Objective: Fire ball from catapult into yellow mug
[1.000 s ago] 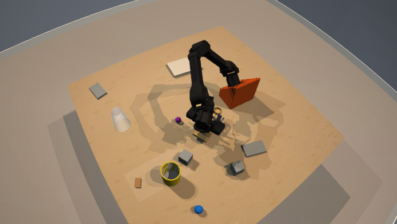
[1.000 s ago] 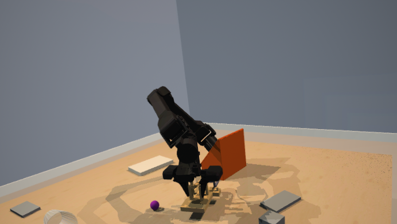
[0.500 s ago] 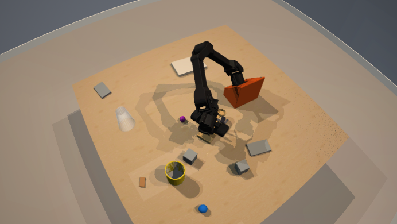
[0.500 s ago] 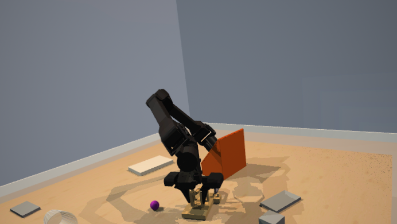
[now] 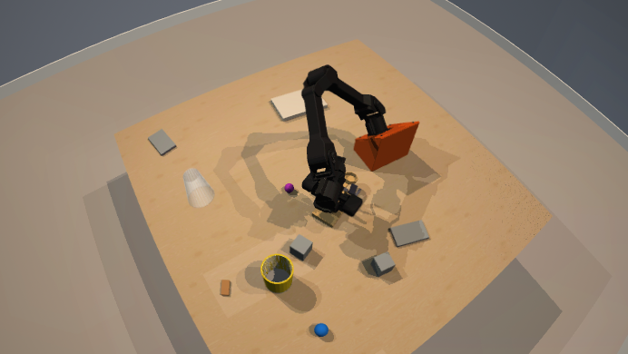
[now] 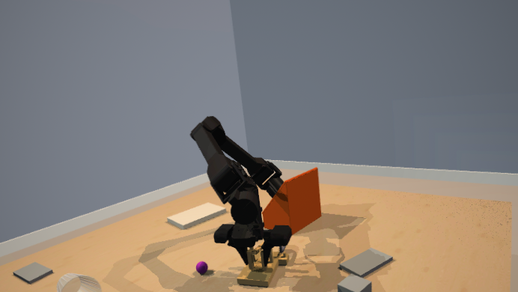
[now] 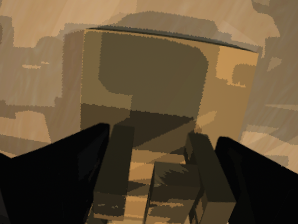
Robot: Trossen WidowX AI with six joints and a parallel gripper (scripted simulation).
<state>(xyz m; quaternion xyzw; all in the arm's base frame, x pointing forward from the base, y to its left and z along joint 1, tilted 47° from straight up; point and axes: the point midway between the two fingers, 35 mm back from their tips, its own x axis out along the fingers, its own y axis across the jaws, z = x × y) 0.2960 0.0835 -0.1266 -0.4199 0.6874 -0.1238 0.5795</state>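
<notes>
The wooden catapult (image 5: 324, 220) (image 6: 254, 279) (image 7: 150, 70) stands under the arm, mostly hidden in the top view. Its ring-shaped cup (image 5: 351, 178) shows beside the arm; no ball is visible in it. My gripper (image 6: 256, 263) (image 7: 164, 140) points down and is shut on the catapult's two uprights, one finger on each outer side. A purple ball (image 5: 289, 188) (image 6: 201, 267) lies on the table left of the catapult. A blue ball (image 5: 321, 329) lies near the front. The yellow mug (image 5: 278, 285) stands upright, front left of the catapult in the top view.
Grey blocks (image 5: 301, 248) (image 5: 384, 264) stand near the mug and front right. A grey slab (image 5: 409, 233) (image 6: 367, 263) lies right. An orange wedge (image 5: 392, 146) (image 6: 305, 202) surrounds the arm's base. A white ribbed cone (image 5: 198, 188) and small orange block (image 5: 225, 288) are left.
</notes>
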